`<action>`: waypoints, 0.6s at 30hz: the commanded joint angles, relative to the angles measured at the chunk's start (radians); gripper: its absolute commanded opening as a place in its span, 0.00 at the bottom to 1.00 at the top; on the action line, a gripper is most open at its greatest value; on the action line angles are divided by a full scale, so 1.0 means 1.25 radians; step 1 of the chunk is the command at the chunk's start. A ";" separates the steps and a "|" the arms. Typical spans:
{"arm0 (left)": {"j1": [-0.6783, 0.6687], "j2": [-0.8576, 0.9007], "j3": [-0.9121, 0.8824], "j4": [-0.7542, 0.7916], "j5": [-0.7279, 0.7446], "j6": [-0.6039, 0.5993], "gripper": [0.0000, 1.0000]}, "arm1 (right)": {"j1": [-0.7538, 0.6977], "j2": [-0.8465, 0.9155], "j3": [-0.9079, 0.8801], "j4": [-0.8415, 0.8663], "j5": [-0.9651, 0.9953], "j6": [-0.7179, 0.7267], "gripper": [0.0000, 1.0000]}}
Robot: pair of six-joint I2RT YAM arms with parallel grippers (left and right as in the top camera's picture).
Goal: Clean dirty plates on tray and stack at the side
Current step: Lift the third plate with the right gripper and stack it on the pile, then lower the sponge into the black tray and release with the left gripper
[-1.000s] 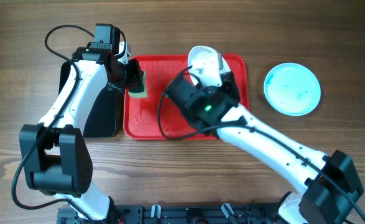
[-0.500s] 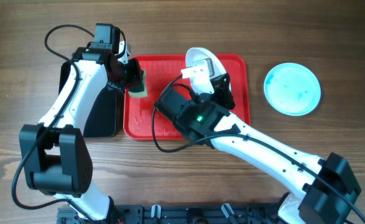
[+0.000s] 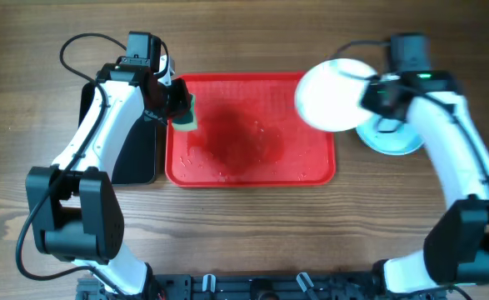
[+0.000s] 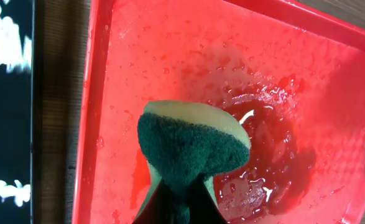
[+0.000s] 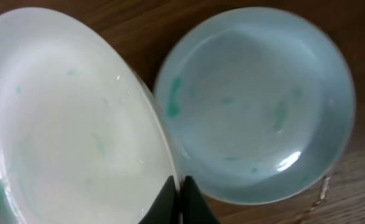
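Red tray [image 3: 244, 158] lies mid-bench and we log a wet film pooled on its floor. Toward the bench's right edge a mint-blue plate [image 5: 257, 106] rests on the wood, with green smears inside. The right end effector [image 5: 181, 186] is pinched onto the rim of the white plate [image 5: 70, 118], which overlaps the mint-blue plate's left side. Toward the far-left corner, the left end effector [image 4: 176, 199] clamps a green-faced sponge [image 4: 191, 140] over the tray's left end, beside a black tray [image 3: 136, 158].

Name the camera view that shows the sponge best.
The left wrist view: the sponge fills the centre, green scouring face and yellow back clear. Overhead shows it small, held in the left gripper. The right wrist view misses it.
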State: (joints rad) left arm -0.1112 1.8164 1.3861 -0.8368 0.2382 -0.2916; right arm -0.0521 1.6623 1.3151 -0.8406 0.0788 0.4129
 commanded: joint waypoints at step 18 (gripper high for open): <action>0.011 -0.001 0.040 -0.030 -0.027 0.000 0.04 | -0.228 0.121 0.032 -0.059 -0.251 -0.163 0.47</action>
State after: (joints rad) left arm -0.1108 1.8164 1.3869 -0.8234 0.2329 -0.2913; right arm -0.3664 1.8198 1.3155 -0.8867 -0.0845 0.3187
